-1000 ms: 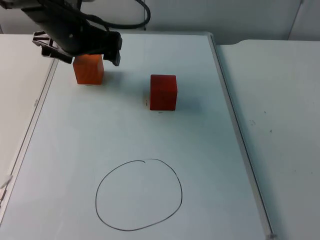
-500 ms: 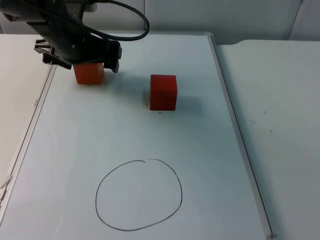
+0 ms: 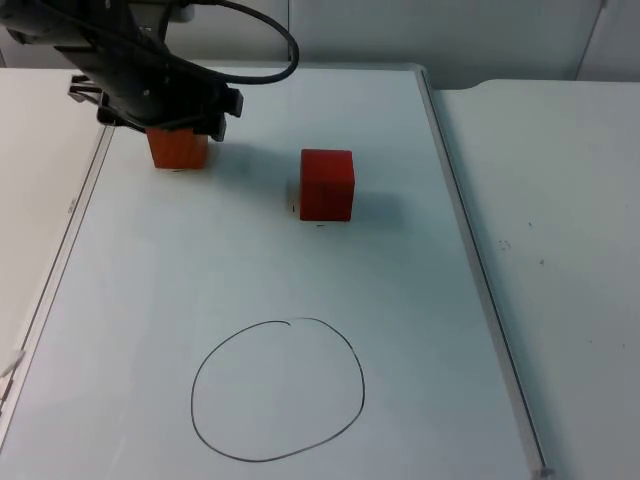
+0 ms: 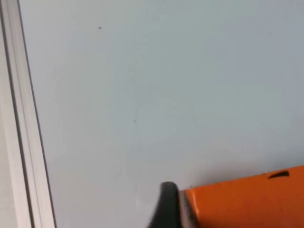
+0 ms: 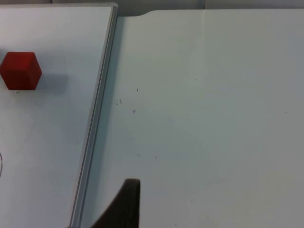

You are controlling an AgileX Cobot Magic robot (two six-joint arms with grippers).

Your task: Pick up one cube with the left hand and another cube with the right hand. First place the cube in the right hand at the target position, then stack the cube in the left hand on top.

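Overhead first: my left tool (image 3: 168, 118) sits down over the orange cube (image 3: 179, 148), its fingers straddling it; the red cube (image 3: 327, 184) stands well apart from that tool, and the drawn circle (image 3: 278, 389) lies farther off on the whiteboard (image 3: 400, 300). Left wrist: one fingertip (image 4: 167, 204) touches the orange cube's side, though I cannot tell whether the grip has closed. Right wrist: a fingertip (image 5: 126, 202) hangs over the white counter (image 5: 213, 118), beyond the board's rim from the red cube; how wide the right tool stands I cannot tell.

Orange cube (image 4: 247, 202) against claw fingertip (image 4: 167, 206)
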